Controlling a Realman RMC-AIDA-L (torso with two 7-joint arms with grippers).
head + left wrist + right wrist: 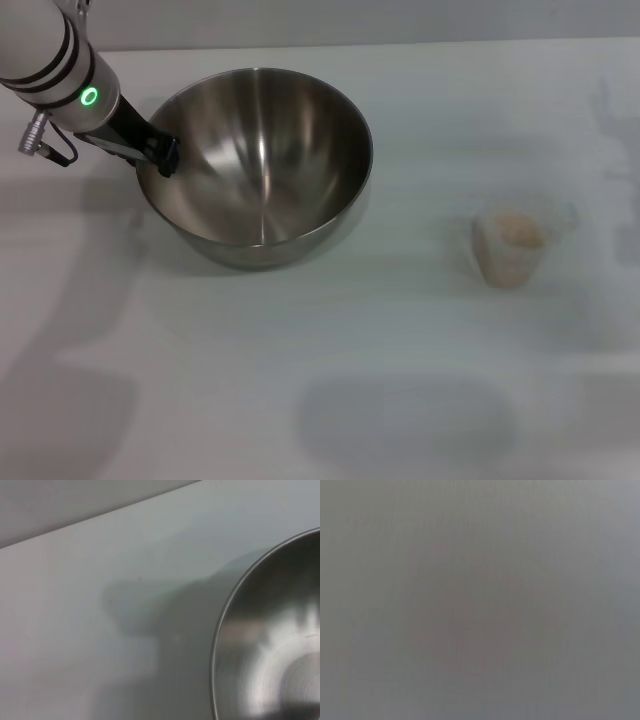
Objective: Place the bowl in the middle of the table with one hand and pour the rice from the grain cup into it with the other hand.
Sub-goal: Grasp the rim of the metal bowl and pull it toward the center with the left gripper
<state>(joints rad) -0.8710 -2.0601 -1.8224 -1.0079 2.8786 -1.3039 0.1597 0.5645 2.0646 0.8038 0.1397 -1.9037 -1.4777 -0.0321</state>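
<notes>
- Your left gripper (160, 155) sits at the left rim of the bowl (262, 170), reaching in from the upper left of the head view with its green indicator ring (90, 97) lit.
- Its black fingertips meet the rim and are still closing on the edge of the bowl, one side over the lip; the exact placing is small in the head view, so treat that as likely rather than certain.
- The bowl stands upright on the table (300, 400), left of centre and toward the far side. Its brushed inside is bare of rice.
- In your left wrist view you get only a curved part of the bowl's rim and inner wall (270, 645) beside plain tabletop (75, 630), with a soft shadow next to the rim; no fingers show there.
- The grain cup (510, 245) stands upright on the right side of the table, well apart from the bowl, with nothing touching it.
- The rice (517, 232) is inside the cup, a pale beige mass reaching near its top.
- Your right gripper does not appear in the head view, and the right wrist view gives only a flat grey blur, so you cannot place it or read its claw.
</notes>
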